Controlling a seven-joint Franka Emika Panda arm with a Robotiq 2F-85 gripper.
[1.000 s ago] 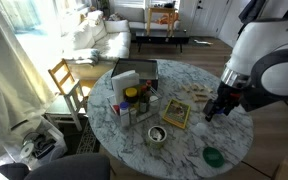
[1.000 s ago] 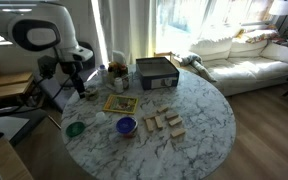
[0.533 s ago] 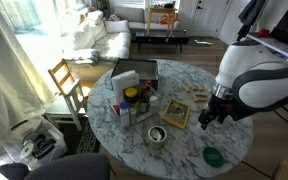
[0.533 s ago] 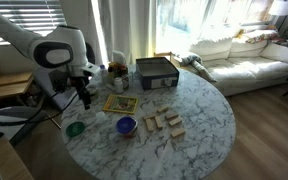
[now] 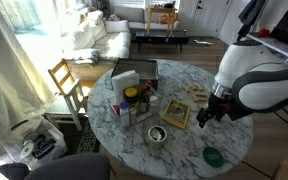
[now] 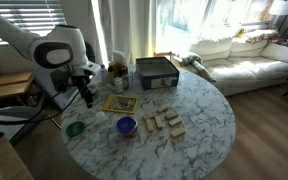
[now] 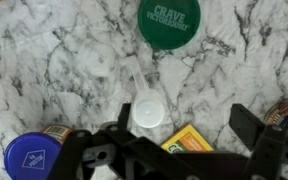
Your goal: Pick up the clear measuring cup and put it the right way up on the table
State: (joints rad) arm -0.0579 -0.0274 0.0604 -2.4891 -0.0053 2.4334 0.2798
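Note:
The clear measuring cup (image 7: 146, 112) lies upside down on the marble table (image 7: 54, 70), its handle pointing away toward a green lid (image 7: 168, 22). My gripper (image 7: 184, 121) is open and empty above the table. Its left finger is beside the cup and its right finger is well apart to the right. The jaws are not around the cup. In both exterior views the gripper (image 5: 206, 115) (image 6: 84, 98) hovers low over the table's edge (image 5: 184, 150) (image 6: 204, 120). I can make out the cup in the second of those views.
A yellow box (image 7: 189, 140) (image 5: 176, 113) (image 6: 120, 102) lies under the gripper. A blue-lidded jar (image 7: 29, 158) (image 6: 126, 126) stands close by. The green lid (image 5: 213, 156) (image 6: 75, 128) is near the rim. Wooden blocks (image 6: 164, 122), a dark box (image 6: 154, 72) and bottles (image 5: 134, 98) stand farther in.
A second ago the arm swung down and brought the gripper lower over the table. Over the last half second the gripper has moved only a little.

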